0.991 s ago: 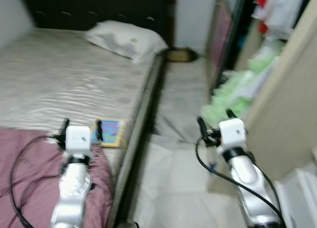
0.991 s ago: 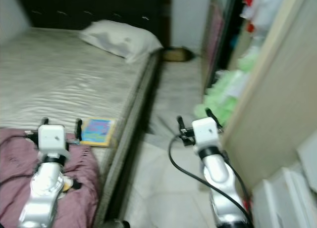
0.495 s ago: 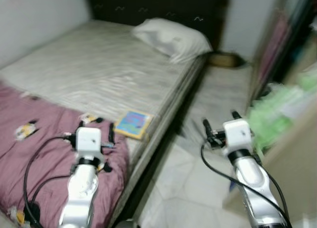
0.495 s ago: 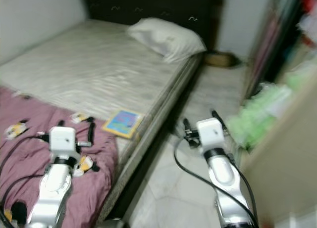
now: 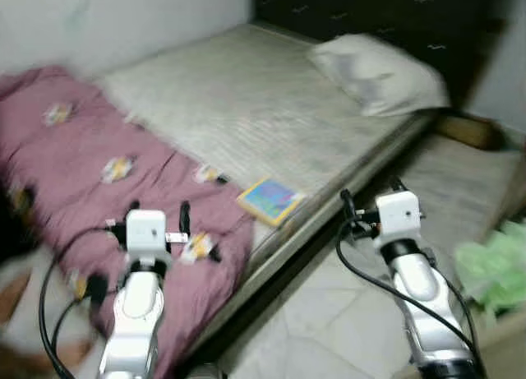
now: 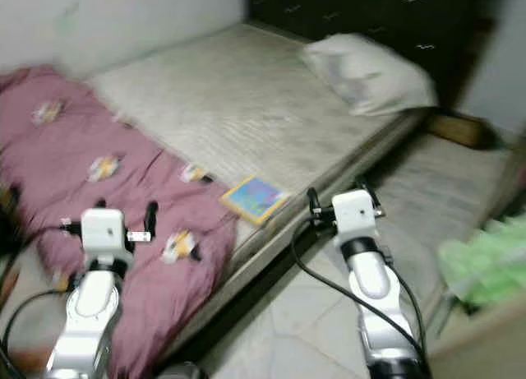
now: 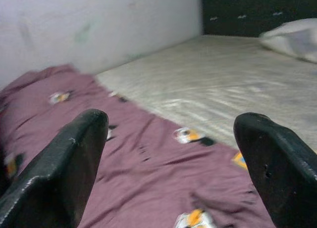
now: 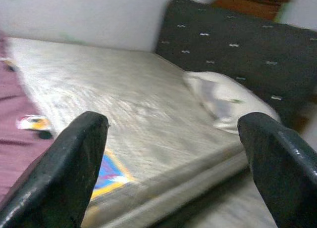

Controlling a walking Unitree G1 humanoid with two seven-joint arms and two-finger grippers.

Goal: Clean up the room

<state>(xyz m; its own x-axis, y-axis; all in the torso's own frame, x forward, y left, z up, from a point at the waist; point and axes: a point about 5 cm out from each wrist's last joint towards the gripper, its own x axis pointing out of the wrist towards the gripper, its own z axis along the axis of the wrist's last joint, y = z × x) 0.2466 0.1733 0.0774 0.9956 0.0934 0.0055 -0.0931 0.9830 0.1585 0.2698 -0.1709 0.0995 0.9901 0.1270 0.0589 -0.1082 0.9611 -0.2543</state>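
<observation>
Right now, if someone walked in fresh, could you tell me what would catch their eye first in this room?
Probably the maroon blanket with small cartoon prints, heaped over the near end of the bare mattress and spilling off its edge. Next, a bright blue and yellow book lying at the mattress edge beside the blanket, and a white pillow up by the dark headboard.

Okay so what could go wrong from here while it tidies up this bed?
The book lies at the mattress edge, so tugging the purple blanket beside it might knock it to the floor. The blanket hangs off the bed and could tangle the left hand or its cable. The blurred head views may spoil aim.
</observation>
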